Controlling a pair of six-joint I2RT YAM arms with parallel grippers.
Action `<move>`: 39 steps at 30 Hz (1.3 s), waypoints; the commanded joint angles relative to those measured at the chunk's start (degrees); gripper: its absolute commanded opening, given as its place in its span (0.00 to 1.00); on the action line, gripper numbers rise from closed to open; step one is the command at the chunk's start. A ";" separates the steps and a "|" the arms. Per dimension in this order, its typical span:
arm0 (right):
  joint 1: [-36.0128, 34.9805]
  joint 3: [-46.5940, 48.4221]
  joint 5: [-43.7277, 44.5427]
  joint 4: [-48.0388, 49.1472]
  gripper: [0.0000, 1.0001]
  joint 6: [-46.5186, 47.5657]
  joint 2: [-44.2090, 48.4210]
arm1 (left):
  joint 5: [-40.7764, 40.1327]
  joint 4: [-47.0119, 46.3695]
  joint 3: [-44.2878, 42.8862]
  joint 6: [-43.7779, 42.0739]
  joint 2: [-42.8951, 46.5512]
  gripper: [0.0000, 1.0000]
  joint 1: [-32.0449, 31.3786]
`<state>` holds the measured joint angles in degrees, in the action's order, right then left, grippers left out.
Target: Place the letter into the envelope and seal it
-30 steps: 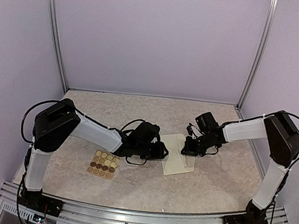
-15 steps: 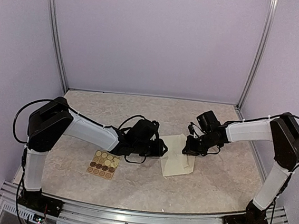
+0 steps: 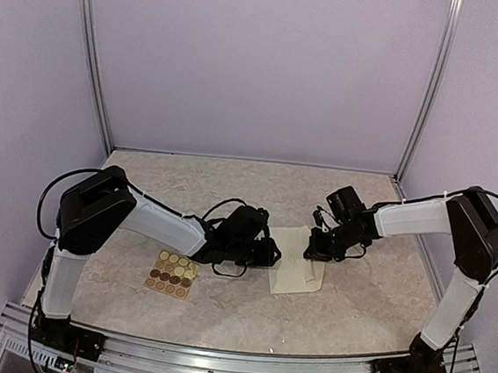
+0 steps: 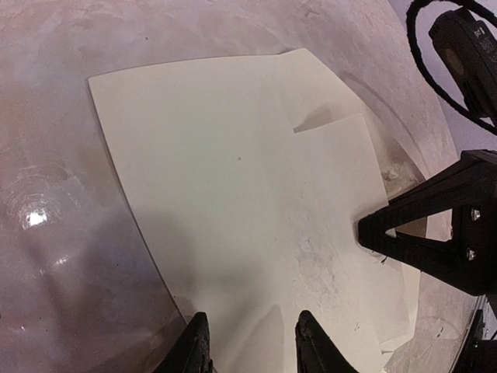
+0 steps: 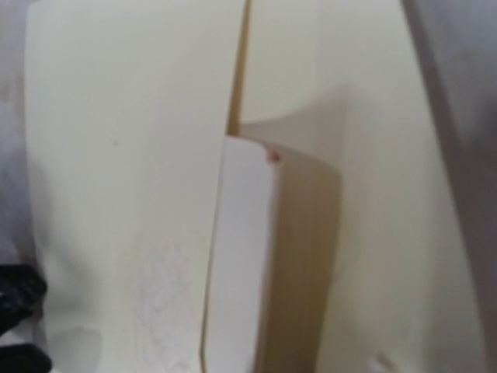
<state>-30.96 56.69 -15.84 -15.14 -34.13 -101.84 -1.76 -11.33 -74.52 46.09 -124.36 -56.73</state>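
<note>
The cream envelope (image 3: pixel 296 270) lies flat mid-table; it fills the left wrist view (image 4: pixel 233 171) and the right wrist view (image 5: pixel 116 155). My left gripper (image 3: pixel 271 252) hovers low over its left edge, open and empty, with the jaws apart (image 4: pixel 252 346). My right gripper (image 3: pixel 315 248) is at the envelope's right side, its fingertips together on the paper (image 4: pixel 369 230). A whiter paper strip (image 5: pixel 241 256) with a small red mark, seemingly the letter's edge, stands at the envelope's opening under the right wrist. My right fingers are hidden in their own view.
A tan card of round stickers (image 3: pixel 171 274) lies left of the envelope, beside the left forearm. Metal frame posts (image 3: pixel 94 57) and purple walls close the back and sides. A metal rail (image 3: pixel 232 361) runs along the near edge.
The left arm's elbow swung left and came back, and its gripper stayed at the envelope's left edge. The right arm and the envelope have hardly moved.
</note>
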 commanded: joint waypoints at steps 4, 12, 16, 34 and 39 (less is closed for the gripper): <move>-0.57 0.07 -4.86 2.57 0.00 0.03 -3.25 | 0.88 1.84 -0.27 0.30 -2.91 0.35 -0.38; -0.93 0.61 -7.06 4.87 0.00 0.27 -4.15 | 0.64 1.66 -0.14 0.24 -2.40 0.35 -0.65; -0.90 0.26 -5.57 4.10 0.00 0.37 -3.18 | -0.10 2.01 0.04 0.15 -1.92 0.35 -0.58; -1.02 -1.83 8.82 -4.47 0.00 -2.85 3.81 | -1.62 2.98 0.61 0.60 -1.80 0.35 -0.56; -1.01 -0.99 7.44 -4.69 0.00 -2.15 1.78 | -1.48 2.85 0.69 0.50 -1.68 0.35 -0.57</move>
<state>-31.40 54.30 -8.67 -17.50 -36.93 -98.04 -2.72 -11.79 -74.52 46.44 -124.53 -56.93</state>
